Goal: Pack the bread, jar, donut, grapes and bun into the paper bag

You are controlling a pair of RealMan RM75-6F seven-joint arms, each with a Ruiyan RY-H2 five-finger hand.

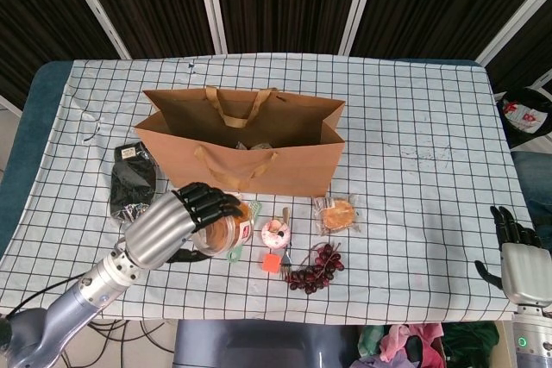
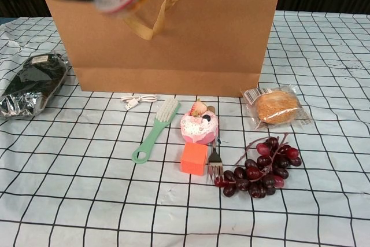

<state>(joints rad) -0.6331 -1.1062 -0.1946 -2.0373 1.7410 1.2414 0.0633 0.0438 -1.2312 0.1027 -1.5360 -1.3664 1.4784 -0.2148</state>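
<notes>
The left robot hand (image 1: 177, 220) holds the jar (image 1: 226, 230) off the worktop (image 1: 414, 213), fingers curled over its top; the chest view catches only the jar's labelled lower part at the top edge, the hand mostly cut off. Just beyond the hand stands the open paper bag (image 1: 259, 165), its near wall between jar and opening. Right of the hand lie the donut (image 1: 276, 232), an orange cube (image 1: 272, 262), a fork (image 2: 214, 163), the grapes (image 1: 316, 268) and a wrapped bun (image 1: 337, 214). The green brush (image 2: 154, 130) and white cable (image 2: 139, 100) show fully only from the chest. A dark foil packet (image 1: 132, 181) lies left. The right robot hand (image 1: 516, 258) hovers far right, fingers spread, holding nothing.
</notes>
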